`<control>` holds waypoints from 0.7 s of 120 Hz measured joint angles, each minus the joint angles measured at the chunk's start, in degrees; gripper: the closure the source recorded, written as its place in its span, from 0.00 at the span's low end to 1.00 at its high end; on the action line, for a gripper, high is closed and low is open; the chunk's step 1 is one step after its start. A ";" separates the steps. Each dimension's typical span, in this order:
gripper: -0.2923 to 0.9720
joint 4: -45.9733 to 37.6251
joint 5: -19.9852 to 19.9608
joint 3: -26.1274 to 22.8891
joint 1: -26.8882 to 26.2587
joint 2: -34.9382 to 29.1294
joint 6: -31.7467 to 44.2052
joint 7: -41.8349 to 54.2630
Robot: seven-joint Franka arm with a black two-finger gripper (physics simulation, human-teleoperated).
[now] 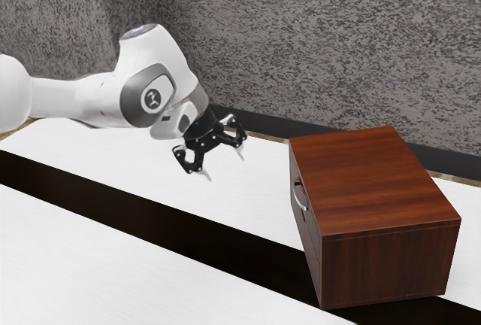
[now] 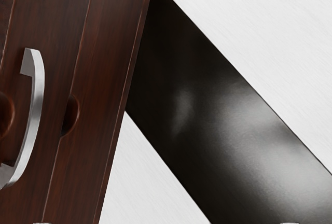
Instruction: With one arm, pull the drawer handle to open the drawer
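Observation:
A dark brown wooden drawer box (image 1: 376, 212) stands on the table at the exterior view's right. Its front faces the arm and carries a curved silver handle (image 1: 299, 194). The drawer front sits flush with the box. My black gripper (image 1: 223, 164) hangs in the air some way to the left of the handle, tilted toward it, fingers spread open with nothing between them. In the wrist view the drawer front (image 2: 88, 105) and the silver handle (image 2: 28, 115) lie ahead of the hand.
The table (image 1: 90, 257) is white with a broad black stripe (image 1: 150, 205) running diagonally under the gripper and up to the box. A grey speckled wall (image 1: 338, 39) rises behind it. Open tabletop lies between gripper and box.

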 joint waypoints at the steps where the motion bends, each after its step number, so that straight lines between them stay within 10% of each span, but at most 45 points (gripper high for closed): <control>1: 0.33 0.07 -0.38 -0.01 -0.15 0.15 0.07 0.35; 84: 0.54 5.30 -9.62 -0.04 -2.24 8.65 3.63 19.19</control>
